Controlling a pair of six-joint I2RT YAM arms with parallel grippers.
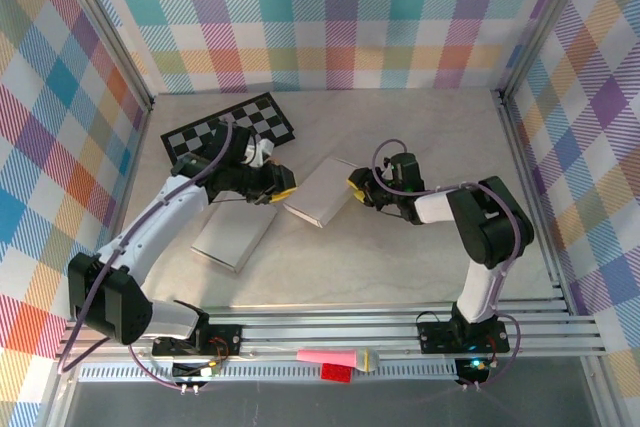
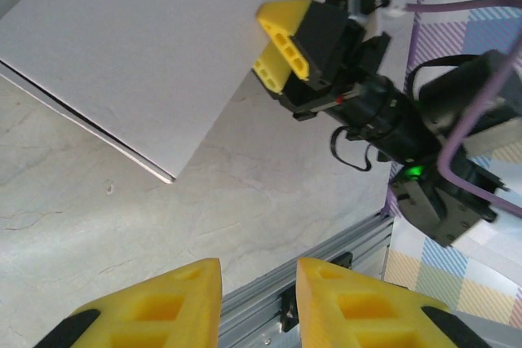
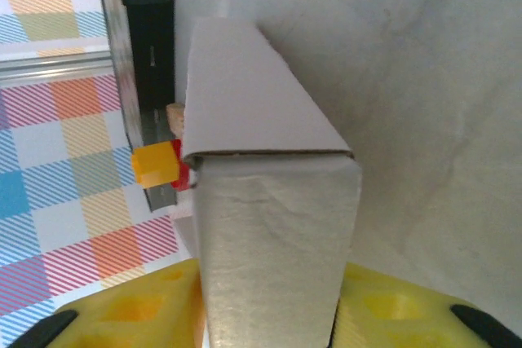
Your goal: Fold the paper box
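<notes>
My right jaws are clamped on one end of the paper box (image 3: pixel 277 226): its cardboard fills the gap between them, and a folded flap points away beyond them. My left jaws stand a little apart with nothing between them, over the bare counter (image 2: pixel 245 193). The box's white side lies ahead of them to the left, not touching them
</notes>
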